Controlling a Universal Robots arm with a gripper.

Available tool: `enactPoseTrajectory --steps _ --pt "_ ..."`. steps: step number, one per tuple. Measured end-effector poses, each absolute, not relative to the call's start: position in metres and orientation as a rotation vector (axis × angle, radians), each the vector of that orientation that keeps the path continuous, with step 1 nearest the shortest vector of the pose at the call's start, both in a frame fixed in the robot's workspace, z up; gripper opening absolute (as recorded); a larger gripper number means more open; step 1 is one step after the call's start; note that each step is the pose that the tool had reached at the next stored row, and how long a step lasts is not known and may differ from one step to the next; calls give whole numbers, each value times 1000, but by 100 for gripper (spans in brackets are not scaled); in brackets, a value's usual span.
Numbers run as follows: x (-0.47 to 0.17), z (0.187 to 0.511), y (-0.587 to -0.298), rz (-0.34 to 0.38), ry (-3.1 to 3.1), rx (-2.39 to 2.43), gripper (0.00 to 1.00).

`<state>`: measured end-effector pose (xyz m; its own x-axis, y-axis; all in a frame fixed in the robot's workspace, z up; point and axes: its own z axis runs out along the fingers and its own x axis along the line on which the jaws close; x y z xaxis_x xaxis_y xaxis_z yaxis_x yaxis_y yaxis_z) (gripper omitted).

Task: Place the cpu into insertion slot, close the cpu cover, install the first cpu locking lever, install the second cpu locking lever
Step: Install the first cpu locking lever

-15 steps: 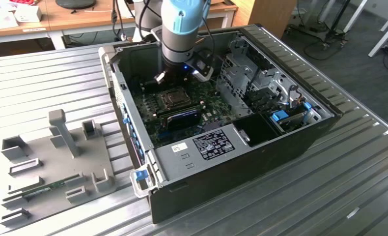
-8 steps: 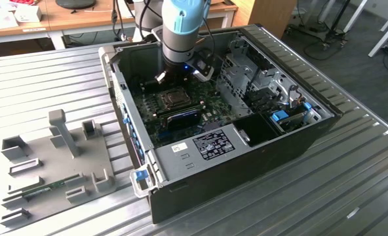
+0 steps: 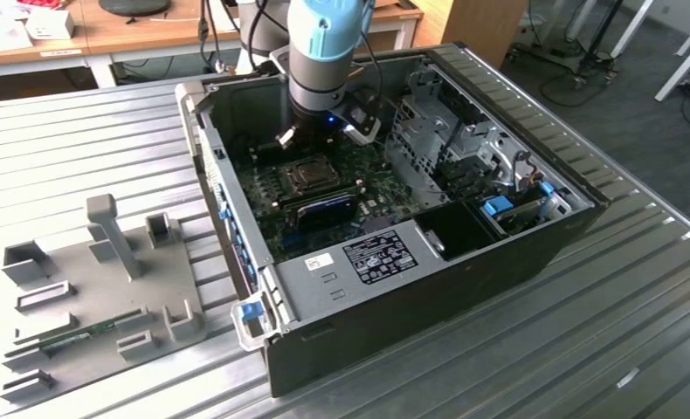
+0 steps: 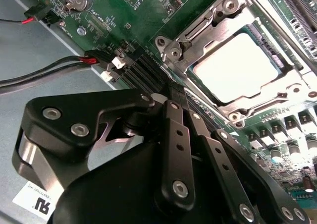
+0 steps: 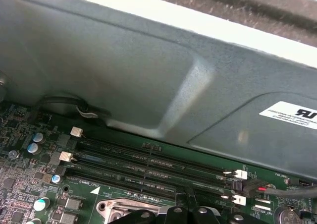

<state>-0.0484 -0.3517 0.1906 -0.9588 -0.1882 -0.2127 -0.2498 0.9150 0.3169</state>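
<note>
One gripper [image 4: 171, 97], black-linked, hangs low inside the open computer case [image 3: 555, 236], its fingers drawn together with nothing between them. In the second wrist view the cpu [image 4: 235, 68], bright white top up, sits seated in the insertion slot [image 4: 257, 100], up at about two o'clock from the fingertips and just beside them, not touching. The cpu cover [image 4: 198, 28] lies down around the chip as a silvery frame. In the exterior view the socket [image 3: 310, 177] lies at about six o'clock from the arm's wrist. Long black memory slots [image 5: 148, 167] run across the green motherboard [image 5: 29, 174] in the first wrist view.
</note>
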Motion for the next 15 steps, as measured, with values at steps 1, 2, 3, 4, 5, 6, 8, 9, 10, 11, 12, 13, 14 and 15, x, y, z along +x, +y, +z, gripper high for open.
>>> enactPoseTrajectory --steps 1,2,3,4,5,6,8,9,10,11,12,13,14,15 --pt "-48 190 -352 511 2900 -335 10" --pt "-48 190 -352 508 2900 -335 10" --pt "-48 190 -352 505 2901 -335 10" --pt "-48 190 -352 501 2902 -336 10" --pt "-48 190 -352 498 2903 -336 10" --pt "-48 190 -352 495 2904 -336 10" --pt "-48 190 -352 489 2905 -337 10" --pt "-48 190 -352 487 2906 -337 10" --pt "-48 190 -352 486 2906 -337 10" --pt "-48 190 -352 486 2906 -337 10" --pt "-48 190 -352 486 2906 -337 10" --pt "-48 190 -352 486 2906 -337 10" --pt "-48 190 -352 486 2906 -337 10" --pt "-48 190 -352 486 2906 -337 10"
